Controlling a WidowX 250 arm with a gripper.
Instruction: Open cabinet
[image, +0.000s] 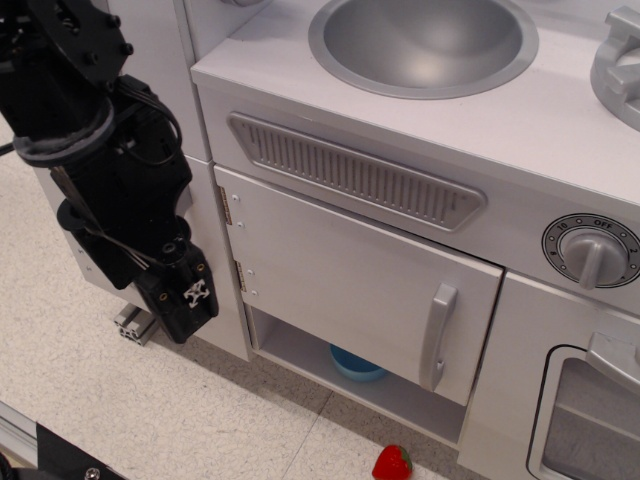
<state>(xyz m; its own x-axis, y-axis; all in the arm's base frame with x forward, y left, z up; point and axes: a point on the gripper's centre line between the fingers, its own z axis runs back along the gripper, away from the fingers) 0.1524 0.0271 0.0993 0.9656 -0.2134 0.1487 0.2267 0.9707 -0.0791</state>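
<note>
The cabinet door (340, 275) is a wide pale grey flat panel on the front of the toy kitchen, below the sink. Its vertical grey loop handle (437, 335) is at its right edge and two small metal hinges (226, 205) are at its left edge. The door looks closed against the frame. My black gripper (188, 305) hangs point-down to the left of the door, beside the lower hinge, not touching door or handle. Its fingers look spread apart and hold nothing.
A slanted vent strip (355, 170) runs above the door, with the sink bowl (425, 45) on top. A knob (592, 250) and a windowed door (590, 420) are at right. A blue bowl (355, 365) sits on the shelf below; a toy strawberry (392, 463) lies on the floor.
</note>
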